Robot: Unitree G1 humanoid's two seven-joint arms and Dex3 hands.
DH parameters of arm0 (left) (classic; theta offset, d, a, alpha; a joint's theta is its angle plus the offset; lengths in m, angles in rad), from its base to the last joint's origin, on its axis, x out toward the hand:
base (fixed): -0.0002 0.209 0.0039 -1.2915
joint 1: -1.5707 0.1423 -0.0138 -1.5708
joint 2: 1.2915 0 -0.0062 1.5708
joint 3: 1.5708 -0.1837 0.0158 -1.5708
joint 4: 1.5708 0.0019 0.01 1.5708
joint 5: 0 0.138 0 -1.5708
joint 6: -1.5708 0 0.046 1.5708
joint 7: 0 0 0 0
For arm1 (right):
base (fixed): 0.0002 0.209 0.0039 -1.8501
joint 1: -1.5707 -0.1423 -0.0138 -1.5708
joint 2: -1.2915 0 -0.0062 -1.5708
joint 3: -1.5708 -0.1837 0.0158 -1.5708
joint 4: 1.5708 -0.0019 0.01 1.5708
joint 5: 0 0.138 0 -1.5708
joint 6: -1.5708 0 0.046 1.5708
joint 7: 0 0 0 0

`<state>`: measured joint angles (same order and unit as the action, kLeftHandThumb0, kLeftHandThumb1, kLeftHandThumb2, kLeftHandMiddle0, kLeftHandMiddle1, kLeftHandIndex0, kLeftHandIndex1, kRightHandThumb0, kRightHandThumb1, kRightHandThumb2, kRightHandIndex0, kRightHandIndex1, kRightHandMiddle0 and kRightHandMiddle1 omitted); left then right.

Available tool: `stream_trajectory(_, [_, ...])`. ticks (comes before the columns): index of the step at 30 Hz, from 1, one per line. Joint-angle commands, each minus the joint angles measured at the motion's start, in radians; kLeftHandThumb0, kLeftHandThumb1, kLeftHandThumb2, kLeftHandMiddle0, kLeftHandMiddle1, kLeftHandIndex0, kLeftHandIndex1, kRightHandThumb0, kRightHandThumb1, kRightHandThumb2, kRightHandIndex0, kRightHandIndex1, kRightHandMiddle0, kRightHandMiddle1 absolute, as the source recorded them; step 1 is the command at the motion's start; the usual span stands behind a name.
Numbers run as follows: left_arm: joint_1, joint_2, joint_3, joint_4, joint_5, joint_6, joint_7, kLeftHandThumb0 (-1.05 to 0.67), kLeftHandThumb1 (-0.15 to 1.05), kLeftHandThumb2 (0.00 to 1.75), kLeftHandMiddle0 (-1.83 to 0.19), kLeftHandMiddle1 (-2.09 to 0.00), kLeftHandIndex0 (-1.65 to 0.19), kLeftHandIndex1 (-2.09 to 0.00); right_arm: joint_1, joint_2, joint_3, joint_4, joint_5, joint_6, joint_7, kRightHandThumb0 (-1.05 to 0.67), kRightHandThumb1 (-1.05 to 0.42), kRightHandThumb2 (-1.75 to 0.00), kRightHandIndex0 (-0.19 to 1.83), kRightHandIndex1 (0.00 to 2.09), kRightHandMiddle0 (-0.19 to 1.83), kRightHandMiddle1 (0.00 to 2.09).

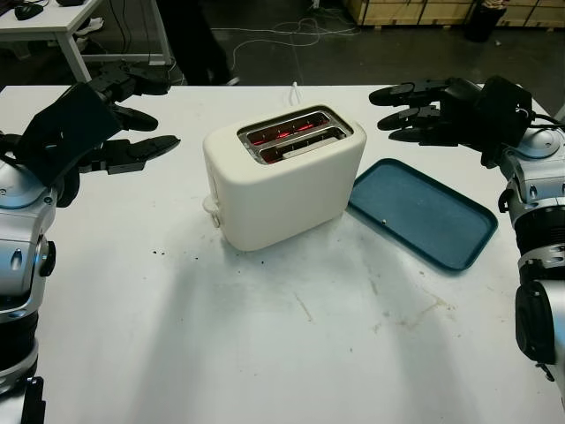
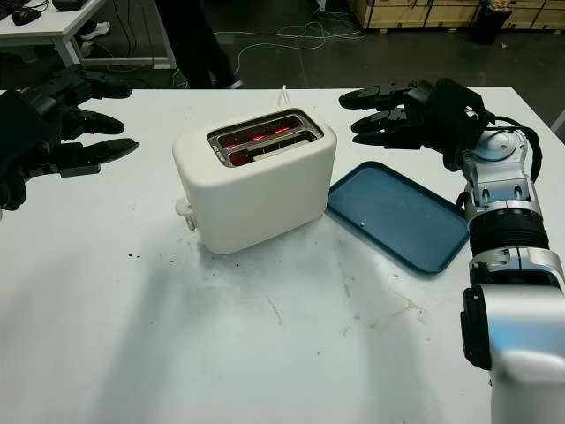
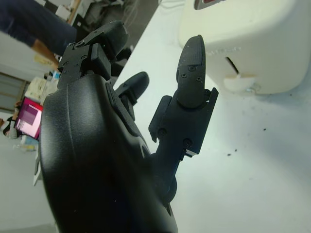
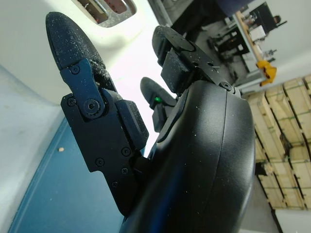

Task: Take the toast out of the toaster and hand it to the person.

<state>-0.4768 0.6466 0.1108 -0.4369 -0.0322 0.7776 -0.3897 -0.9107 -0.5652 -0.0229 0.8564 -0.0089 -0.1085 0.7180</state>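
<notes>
Either side of the toaster (image 1: pixel 282 177), left hand (image 1: pixel 110 132) and right hand (image 1: pixel 433 110), fingers wide.

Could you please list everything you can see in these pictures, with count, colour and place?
toaster: one, cream, middle of the table, slots glowing red inside
tray: one, dark blue, on the table just right of the toaster
table: one, white, scattered with crumbs and marks
cable: one, white, at the table's far edge behind the toaster
person: one, dark trousers, standing beyond the far edge
desk: one, white, far left background
crates: several, wooden, far right background
left hand: one, black, open, raised left of the toaster
right hand: one, black, open, raised right of the toaster, above the tray's far end
</notes>
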Motion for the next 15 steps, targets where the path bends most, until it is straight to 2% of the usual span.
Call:
stream_trajectory(1, [-0.009, 0.011, 0.004, -0.006, 0.005, -0.008, 0.002, -0.35, 0.76, 0.40, 0.00, -1.08, 0.00, -0.85, -0.009, 0.007, -0.004, -0.015, 0.008, 0.009, -0.008, -0.85, -0.79, 0.00, 0.35, 0.61, 0.61, 0.00])
stream_trajectory(15, [-0.011, 0.004, 0.009, -0.004, -0.002, -0.001, 0.003, -0.35, 0.76, 0.39, 0.00, -1.09, 0.00, -0.86, -0.009, 0.005, -0.003, -0.012, 0.006, 0.002, -0.007, -0.88, -0.80, 0.00, 0.34, 0.62, 0.61, 0.00])
